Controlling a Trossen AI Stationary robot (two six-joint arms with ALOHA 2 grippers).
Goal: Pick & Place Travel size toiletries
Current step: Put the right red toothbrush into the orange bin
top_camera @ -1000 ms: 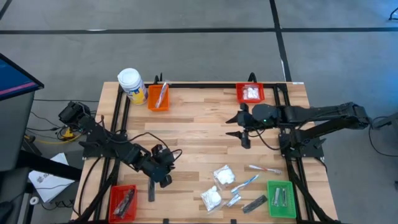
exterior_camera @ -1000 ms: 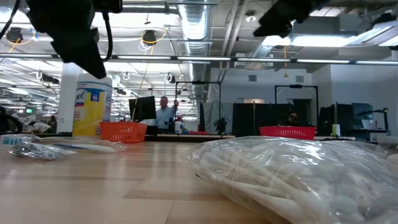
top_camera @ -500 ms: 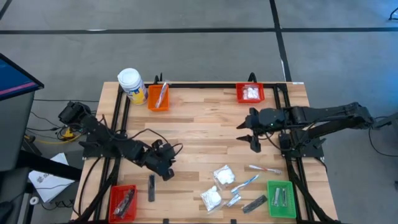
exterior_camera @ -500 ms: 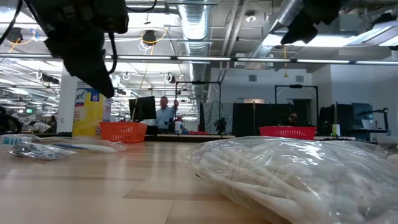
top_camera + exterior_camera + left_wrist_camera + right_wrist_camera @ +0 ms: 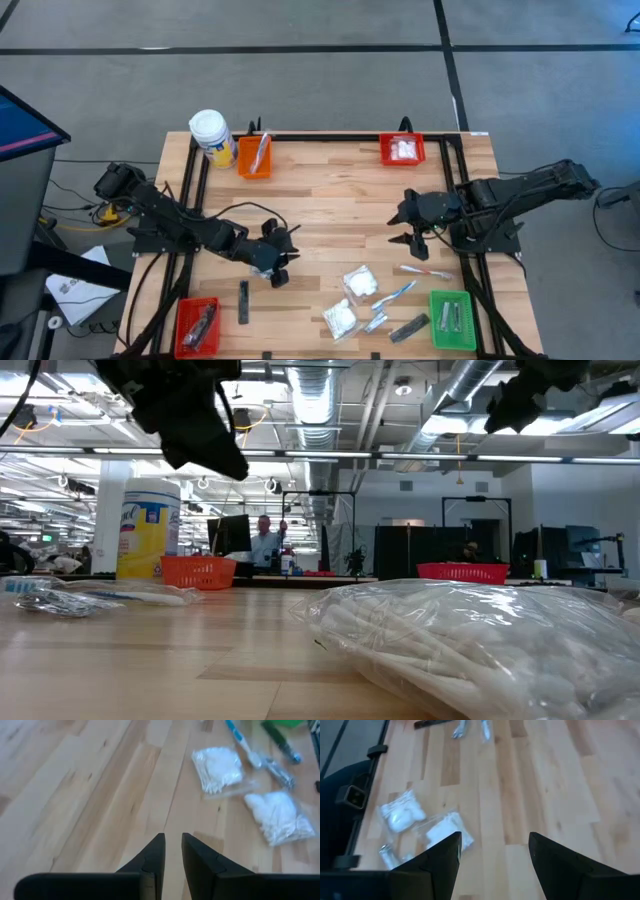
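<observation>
- My left gripper (image 5: 280, 262) hangs over the bench (image 5: 330, 190), left of centre, fingers (image 5: 155, 852) nearly together, grasping nothing.
- My right gripper (image 5: 412, 226) hangs right of centre, spread wide and empty.
- Two white packets (image 5: 359, 281) lie near the front between them, with toothbrushes (image 5: 425, 271) to their right.
- A dark bar (image 5: 243, 301) lies just right of the near-left red bin (image 5: 197, 325).
</observation>
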